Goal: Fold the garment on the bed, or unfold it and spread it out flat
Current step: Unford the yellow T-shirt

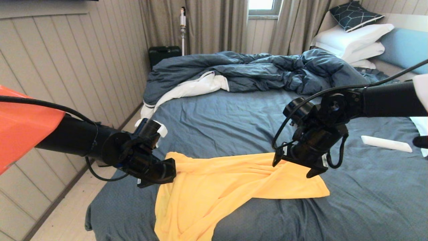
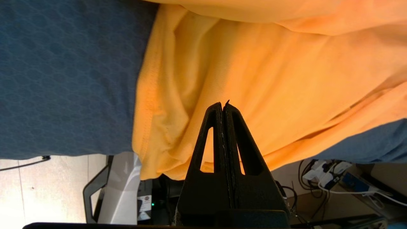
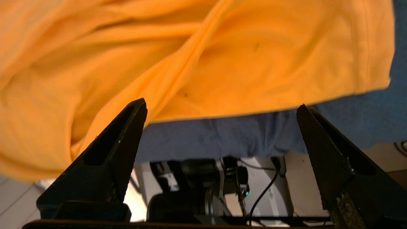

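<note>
The yellow garment [image 1: 234, 180] lies rumpled across the front of the bed [image 1: 234, 117], one part hanging over the front edge. At the garment's left end is my left gripper [image 1: 171, 170], shut; in the left wrist view its fingers [image 2: 222, 105] press together over the yellow fabric [image 2: 270, 79] with no cloth showing between them. My right gripper [image 1: 294, 167] hovers open just above the garment's right end. In the right wrist view its jaws [image 3: 221, 105] stand wide apart and empty, with the garment's edge [image 3: 190, 47] and blue sheet [image 3: 238, 136] beyond.
A rumpled dark blue duvet [image 1: 260, 70] with white lining [image 1: 190, 88] is heaped at the back. White pillows [image 1: 351, 43] and a patterned cushion [image 1: 354, 15] sit at the headboard, back right. A white flat object [image 1: 386, 144] lies on the sheet at right. Panelled wall [image 1: 67, 67] and floor [image 1: 67, 217] are left.
</note>
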Controlling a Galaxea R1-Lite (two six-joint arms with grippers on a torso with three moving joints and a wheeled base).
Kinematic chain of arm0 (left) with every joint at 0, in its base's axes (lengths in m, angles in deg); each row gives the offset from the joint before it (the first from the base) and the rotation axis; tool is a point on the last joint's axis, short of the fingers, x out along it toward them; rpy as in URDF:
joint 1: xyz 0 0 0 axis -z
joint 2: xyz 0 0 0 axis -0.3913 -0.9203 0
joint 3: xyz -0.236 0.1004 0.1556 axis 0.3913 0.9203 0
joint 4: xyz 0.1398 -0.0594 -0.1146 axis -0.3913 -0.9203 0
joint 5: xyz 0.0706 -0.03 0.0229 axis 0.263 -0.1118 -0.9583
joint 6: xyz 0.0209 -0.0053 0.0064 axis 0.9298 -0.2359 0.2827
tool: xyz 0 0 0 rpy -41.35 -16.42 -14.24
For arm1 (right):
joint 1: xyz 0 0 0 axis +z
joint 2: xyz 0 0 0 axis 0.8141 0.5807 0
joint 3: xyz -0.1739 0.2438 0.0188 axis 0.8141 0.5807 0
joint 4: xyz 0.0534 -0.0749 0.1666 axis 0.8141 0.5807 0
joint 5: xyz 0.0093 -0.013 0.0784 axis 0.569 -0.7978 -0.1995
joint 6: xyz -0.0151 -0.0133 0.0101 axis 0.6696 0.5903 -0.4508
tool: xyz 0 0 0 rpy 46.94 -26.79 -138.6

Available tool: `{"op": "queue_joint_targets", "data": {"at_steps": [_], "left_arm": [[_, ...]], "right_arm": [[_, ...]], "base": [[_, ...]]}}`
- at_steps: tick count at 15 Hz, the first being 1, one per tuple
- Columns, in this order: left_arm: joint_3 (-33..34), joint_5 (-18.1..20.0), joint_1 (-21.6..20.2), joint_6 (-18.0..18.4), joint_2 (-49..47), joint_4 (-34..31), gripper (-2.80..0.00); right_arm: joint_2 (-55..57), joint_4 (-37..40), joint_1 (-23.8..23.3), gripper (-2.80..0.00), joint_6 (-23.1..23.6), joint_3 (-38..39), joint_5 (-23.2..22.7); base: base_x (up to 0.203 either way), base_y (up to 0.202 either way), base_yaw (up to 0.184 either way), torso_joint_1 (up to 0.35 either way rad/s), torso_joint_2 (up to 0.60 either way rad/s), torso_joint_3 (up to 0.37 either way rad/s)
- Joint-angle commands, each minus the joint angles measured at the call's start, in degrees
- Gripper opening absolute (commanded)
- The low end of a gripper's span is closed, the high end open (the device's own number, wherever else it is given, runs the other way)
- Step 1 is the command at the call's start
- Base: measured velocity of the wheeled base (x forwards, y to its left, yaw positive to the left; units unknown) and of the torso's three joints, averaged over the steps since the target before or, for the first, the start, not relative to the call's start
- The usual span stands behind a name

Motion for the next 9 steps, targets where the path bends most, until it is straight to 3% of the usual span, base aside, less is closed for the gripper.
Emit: {"op": "queue_joint_targets", "data": {"at_steps": [1,9], "left_arm": [[-0.04,0.06,0.02,-0.21,-0.19,-0.07,-2.8],[-0.04,-0.03,0.02,-0.12,-1.95,1.07,-2.8]], "right_arm": [[1.87,0.19,-0.46,0.0,-0.19,-0.5,0.27],[9.21,-3.8,-3.52,0.0,-0.1,-4.74,1.31]], "base": [[0.0,0.0,0.0,0.0,0.0,0.0],[0.0,0.0,0.0,0.0,0.0,0.0]]}}
